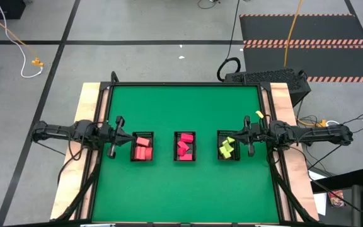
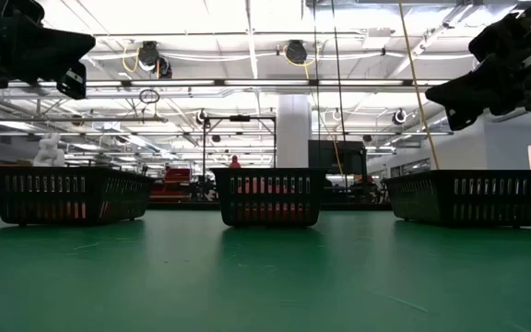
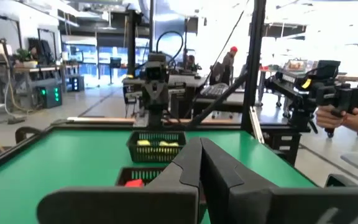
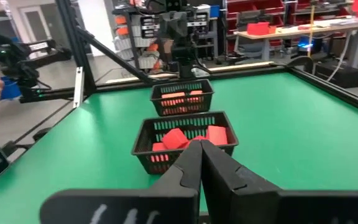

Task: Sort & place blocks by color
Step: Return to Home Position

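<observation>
Sorting looks finished, so I wait.
My left gripper and right gripper hang pinched closed, empty, outside the baskets; the blocks lie inside, grouped by colour.

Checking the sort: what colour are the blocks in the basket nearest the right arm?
Yellow-green; the blocks show best in the high view.

I see salmon blocks heaped just ahead of the left gripper. Yellow-green blocks lie ahead of the right gripper, and pink-red blocks midway between.
</observation>
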Controlling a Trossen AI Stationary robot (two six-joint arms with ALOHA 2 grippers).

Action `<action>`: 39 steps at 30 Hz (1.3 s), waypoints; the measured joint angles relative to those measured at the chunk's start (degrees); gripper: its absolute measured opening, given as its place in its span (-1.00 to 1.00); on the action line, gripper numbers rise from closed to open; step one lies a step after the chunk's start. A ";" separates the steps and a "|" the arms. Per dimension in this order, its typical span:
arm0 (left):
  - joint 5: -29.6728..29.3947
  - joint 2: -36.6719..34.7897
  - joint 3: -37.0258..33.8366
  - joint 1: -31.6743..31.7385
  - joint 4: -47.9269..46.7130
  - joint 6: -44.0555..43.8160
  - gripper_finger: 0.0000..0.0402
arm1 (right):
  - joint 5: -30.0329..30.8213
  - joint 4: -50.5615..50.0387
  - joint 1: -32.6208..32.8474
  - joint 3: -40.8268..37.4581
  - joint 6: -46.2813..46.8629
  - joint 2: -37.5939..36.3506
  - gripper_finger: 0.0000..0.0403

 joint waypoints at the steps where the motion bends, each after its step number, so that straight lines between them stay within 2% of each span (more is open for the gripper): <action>1: 0.04 0.02 0.00 0.20 -0.15 0.04 -0.99 | -0.67 -0.17 -0.11 0.00 -0.04 0.00 -1.00; 13: -0.53 0.17 0.00 5.13 -5.13 0.81 -0.99 | -3.00 -2.88 -1.54 -0.02 -1.60 0.00 -1.00; 17: -0.55 0.17 0.00 6.63 -5.81 0.32 -0.93 | -2.91 -2.53 -1.54 -0.53 -1.61 0.02 -1.00; 20: -0.57 0.17 0.00 6.79 -5.06 0.32 -0.90 | -2.32 1.71 -1.54 -2.11 -0.82 -0.01 -1.00; 28: -1.47 0.17 0.00 6.79 -4.28 0.98 -0.99 | -2.01 3.19 -1.54 -2.21 -2.46 -0.06 -1.00; 39: -1.71 0.17 0.00 6.79 -6.36 1.85 -0.85 | -5.14 -3.07 -1.52 -2.27 -0.18 0.04 -1.00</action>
